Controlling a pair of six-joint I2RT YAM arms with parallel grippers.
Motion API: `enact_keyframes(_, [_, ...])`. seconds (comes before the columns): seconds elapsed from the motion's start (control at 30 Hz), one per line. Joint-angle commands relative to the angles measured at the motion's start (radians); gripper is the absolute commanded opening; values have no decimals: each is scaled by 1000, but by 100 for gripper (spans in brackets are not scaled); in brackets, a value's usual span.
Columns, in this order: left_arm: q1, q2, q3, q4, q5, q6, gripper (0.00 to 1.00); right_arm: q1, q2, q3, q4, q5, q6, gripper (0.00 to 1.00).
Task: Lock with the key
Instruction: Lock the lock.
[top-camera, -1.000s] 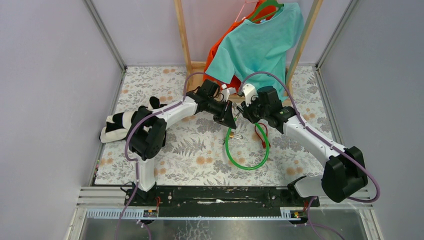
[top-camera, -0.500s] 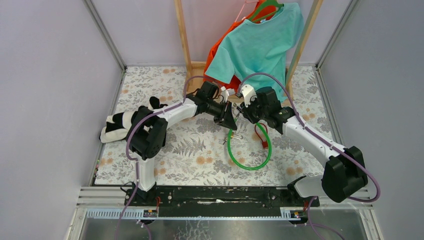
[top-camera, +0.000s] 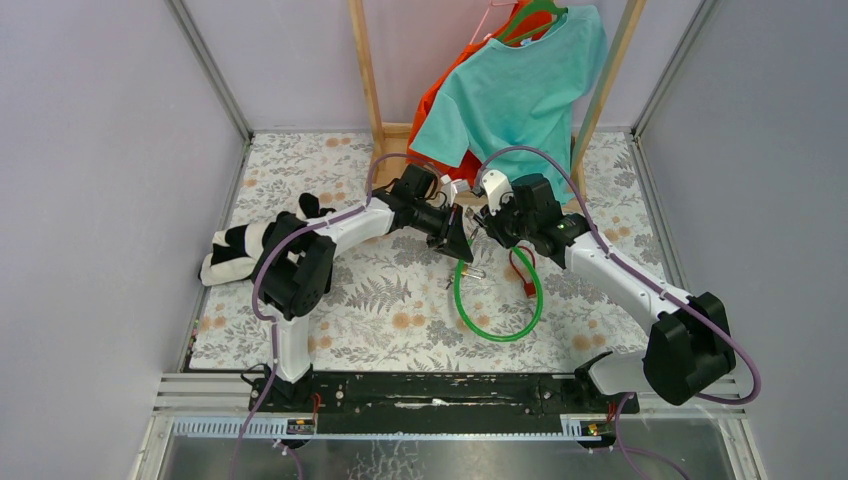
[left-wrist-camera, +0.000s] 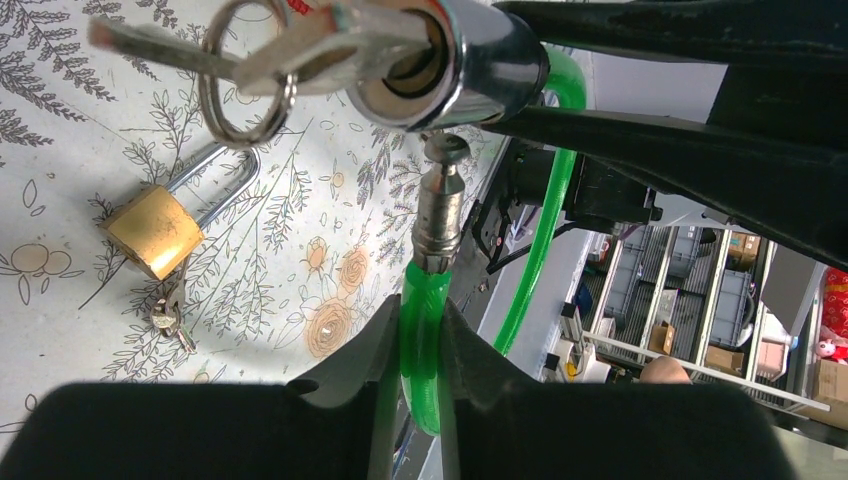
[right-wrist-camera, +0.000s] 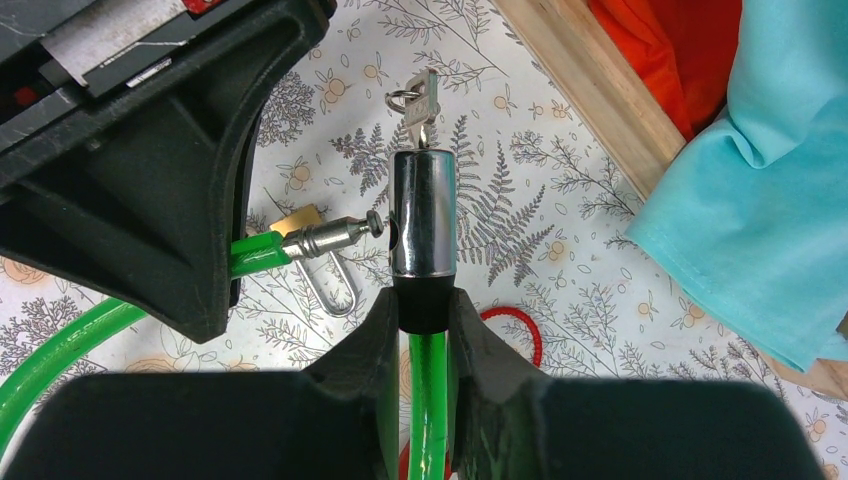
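Currently listed: left gripper (left-wrist-camera: 420, 335), fingers closed tight on a green plastic-sheathed cable (top-camera: 497, 337), gripping it just behind the silver metal locking pin (left-wrist-camera: 440, 215) that projects straight ahead of the fingertips. Right gripper (right-wrist-camera: 422, 320), likewise closed on the same cable at its black collar, with the chrome cylindrical lock barrel (right-wrist-camera: 422, 215) standing directly beyond its tips. Small silver key (right-wrist-camera: 420, 105), seated in the barrel's far end and carrying a steel split ring (left-wrist-camera: 245, 85). Pin tip lies just beside the barrel's side wall, not inside it; whether they touch cannot be told. Brass padlock (left-wrist-camera: 160, 232), lying on the floral-printed table cover (top-camera: 300, 170), beneath and to the left of the left gripper's pin. Teal short-sleeved shirt (right-wrist-camera: 760, 180), hanging behind the right gripper.
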Motion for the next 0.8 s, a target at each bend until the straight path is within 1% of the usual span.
enact_keyframes(0.0, [0, -8, 4, 68, 50, -23, 0, 23, -24, 29, 62, -21, 8, 0])
enact_keyframes(0.4, [0, 0, 2, 87, 60, -41, 0, 39, -23, 25, 57, -23, -5, 0])
enact_keyframes(0.77, [17, 5, -44, 179, 102, -138, 0, 48, -38, -1, 65, -22, -54, 0])
